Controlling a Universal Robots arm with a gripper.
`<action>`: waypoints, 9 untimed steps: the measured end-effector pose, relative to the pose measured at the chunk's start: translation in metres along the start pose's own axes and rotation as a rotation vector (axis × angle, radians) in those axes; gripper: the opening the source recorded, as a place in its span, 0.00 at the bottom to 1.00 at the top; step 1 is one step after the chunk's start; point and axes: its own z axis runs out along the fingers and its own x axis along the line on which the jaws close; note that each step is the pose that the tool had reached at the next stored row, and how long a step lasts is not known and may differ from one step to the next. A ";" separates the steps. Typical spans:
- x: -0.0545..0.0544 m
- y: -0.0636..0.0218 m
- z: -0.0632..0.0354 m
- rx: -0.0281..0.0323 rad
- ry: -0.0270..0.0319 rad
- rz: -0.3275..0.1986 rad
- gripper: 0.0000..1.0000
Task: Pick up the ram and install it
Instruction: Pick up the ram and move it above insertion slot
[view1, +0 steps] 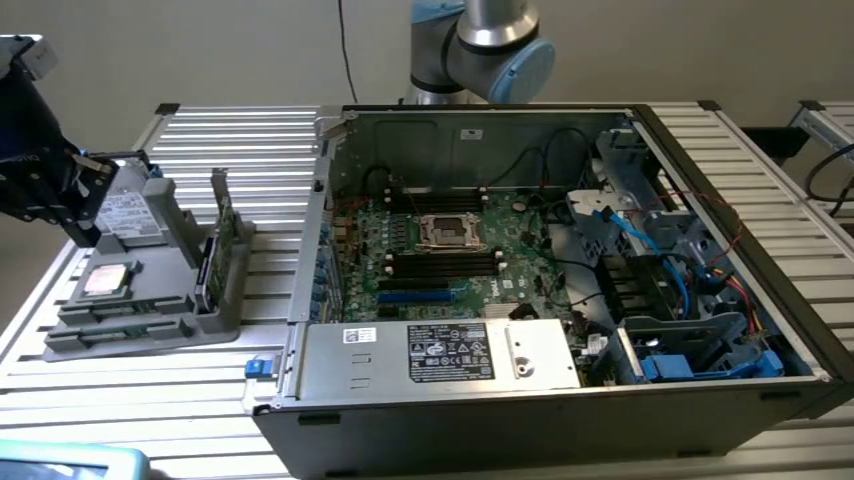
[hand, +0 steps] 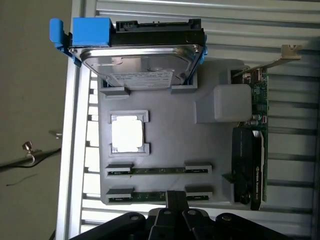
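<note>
A slatted aluminium work table (view1: 227, 130) spans the exterior view. Filling the centre and right of the frame is an open black desktop computer case (view1: 534, 425), with its green motherboard (view1: 514, 225) and black memory slots (view1: 441, 263) exposed. A grey and blue robot arm joint (view1: 487, 45) stands at the top centre. At the exterior view's left, mid-frame, sits a grey moulded parts tray (view1: 160, 330). It carries a boxy grey hard drive with blue tabs (hand: 145, 55) at one end, a long green graphics card (hand: 255, 150) standing along one side, and a square silver processor chip (hand: 127, 134) in the middle.

The black gripper (hand: 175, 199) hangs above the tray, in the exterior view's upper left. Its fingers are pressed together and hold nothing. The ram (hand: 150, 196), a thin dark green memory stick, stands on its long edge in the tray's outermost slot, at the end opposite the drive. In the wrist view the fingertips line up directly over it. A second matching stick (hand: 157, 170) rests in the neighbouring slot.

The ram looks light, stiff and flat, yet fragile. It should not be bent or twisted, and its contact edge and chips are best left untouched. The safest hold is probably a pinch across its two flat faces near mid-length, where the upper edge stands clear between the tray's end brackets
</note>
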 end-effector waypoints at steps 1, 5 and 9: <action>0.000 0.0000 0.0000 0.0000 0.0000 0.000 0.11; 0.000 0.0000 0.0000 0.0000 0.0000 0.000 0.11; 0.000 0.0000 0.0000 0.0000 0.0000 0.000 0.11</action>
